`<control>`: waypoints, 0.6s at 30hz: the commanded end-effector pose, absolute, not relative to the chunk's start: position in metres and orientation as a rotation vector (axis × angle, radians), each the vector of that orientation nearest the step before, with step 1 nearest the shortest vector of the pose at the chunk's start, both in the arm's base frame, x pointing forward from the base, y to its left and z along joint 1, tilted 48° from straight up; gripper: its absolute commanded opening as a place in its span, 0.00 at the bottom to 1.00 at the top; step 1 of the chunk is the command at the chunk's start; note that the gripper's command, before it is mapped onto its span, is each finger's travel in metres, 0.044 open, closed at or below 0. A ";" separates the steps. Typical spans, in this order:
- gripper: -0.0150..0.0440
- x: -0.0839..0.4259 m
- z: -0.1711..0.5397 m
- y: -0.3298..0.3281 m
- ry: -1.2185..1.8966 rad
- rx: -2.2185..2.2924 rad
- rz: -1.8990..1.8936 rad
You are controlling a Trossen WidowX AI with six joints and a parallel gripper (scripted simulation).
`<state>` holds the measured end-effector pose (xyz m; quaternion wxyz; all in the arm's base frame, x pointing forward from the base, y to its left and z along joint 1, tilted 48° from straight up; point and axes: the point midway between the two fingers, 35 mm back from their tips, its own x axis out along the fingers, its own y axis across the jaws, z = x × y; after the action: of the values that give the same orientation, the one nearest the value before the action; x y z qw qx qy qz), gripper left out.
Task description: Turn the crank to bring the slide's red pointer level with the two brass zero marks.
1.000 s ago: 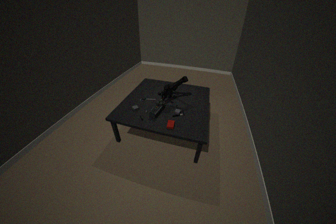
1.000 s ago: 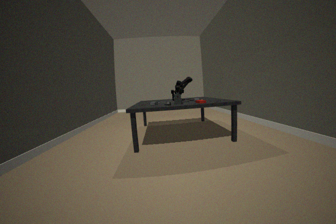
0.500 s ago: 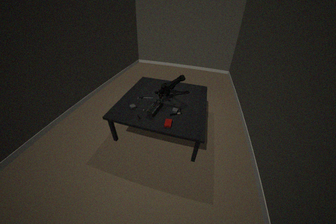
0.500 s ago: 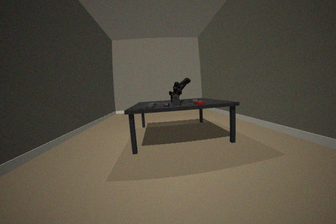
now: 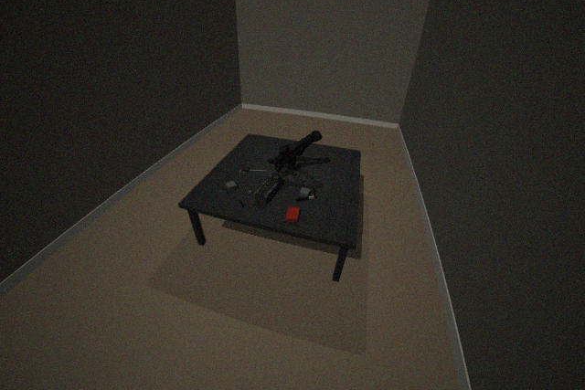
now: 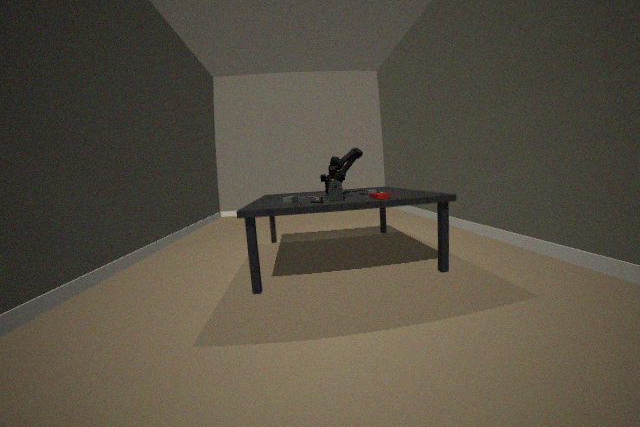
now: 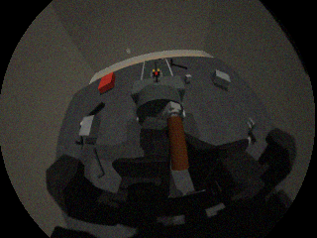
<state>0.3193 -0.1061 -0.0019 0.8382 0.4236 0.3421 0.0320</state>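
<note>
My hand (image 5: 281,166) (image 6: 326,180) (image 7: 172,133) is closed around the crank's brown-orange handle (image 7: 177,141), its dark fingers drawn in narrow on either side of the grip. From my wrist camera I see the handle running toward me from a pale metal fitting (image 7: 173,109) on the grey machine (image 5: 269,189) (image 6: 334,190) (image 7: 158,96), which stands on the dark table (image 5: 330,216) (image 6: 413,198) (image 7: 198,106).

Beyond the housing, between two pale rails, I can make out the slide's red pointer (image 7: 157,73), with small yellow brass marks (image 7: 159,70) at its sides. At this size I can't tell whether they are exactly level. The handle hasn't been released.

On the wrist view's left, well apart from the machine, I have a red block (image 5: 292,214) (image 6: 379,195) (image 7: 107,82) and a pale block (image 5: 304,191) (image 7: 89,126) with dark pieces near it. Another pale block (image 5: 230,184) (image 7: 221,78) lies on the opposite side. The room is dim, and the outside views leave the grip too small and dark to read.
</note>
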 end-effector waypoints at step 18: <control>0.25 0.318 -0.028 -0.100 0.733 0.897 0.052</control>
<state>0.3179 -0.1037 -0.0196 0.8394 0.4235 0.3395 0.0297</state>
